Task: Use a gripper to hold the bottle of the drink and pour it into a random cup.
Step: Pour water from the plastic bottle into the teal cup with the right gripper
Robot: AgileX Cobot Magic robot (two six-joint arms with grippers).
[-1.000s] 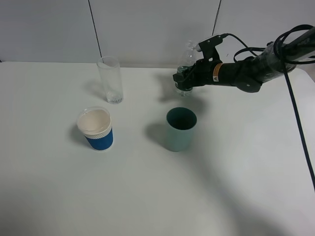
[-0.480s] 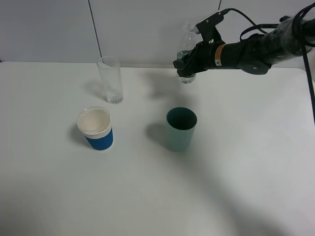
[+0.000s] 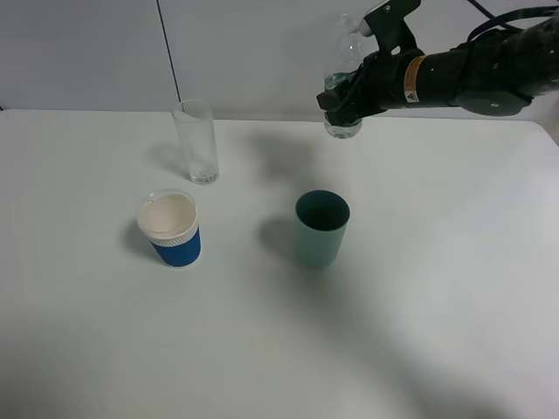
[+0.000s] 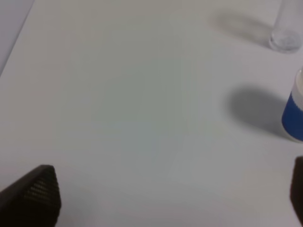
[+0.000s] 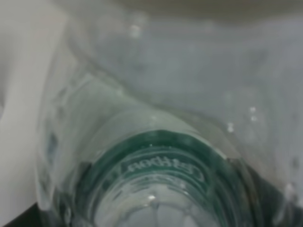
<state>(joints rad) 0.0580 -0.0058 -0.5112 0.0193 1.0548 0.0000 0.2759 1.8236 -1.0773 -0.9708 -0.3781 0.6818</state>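
Progress is standing at the carry stage, judging by the high view. The right hand [image 3: 339, 99] is clamping the bottle of the drink [image 3: 342, 128] around its lower part and is holding it roughly upright in the air over the far side of the table [image 3: 437, 305], clear of the surface. The cup [image 3: 321, 229] is standing open on the table nearer the camera, apart from the bottle and not under its mouth. Grasp and lift are looking done, while carrying the bottle over the cup and tipping it are remaining. The tall clear glass [image 3: 197, 141] and the paper cup [image 3: 171, 229] are standing away on the left side.

From the left wrist, the left hand [image 4: 161, 198] is hanging over bare table with its fingers spread wide and nothing between them. The paper cup [image 4: 294, 113] and the tall clear glass [image 4: 286, 28] are showing beyond it.

From the right wrist, the bottle of the drink [image 5: 156, 142] is filling the picture, clear wall and green-tinted plastic close against the lens. The dark fingertips are showing at the bottom corners, and how much liquid it is holding is impossible to tell.
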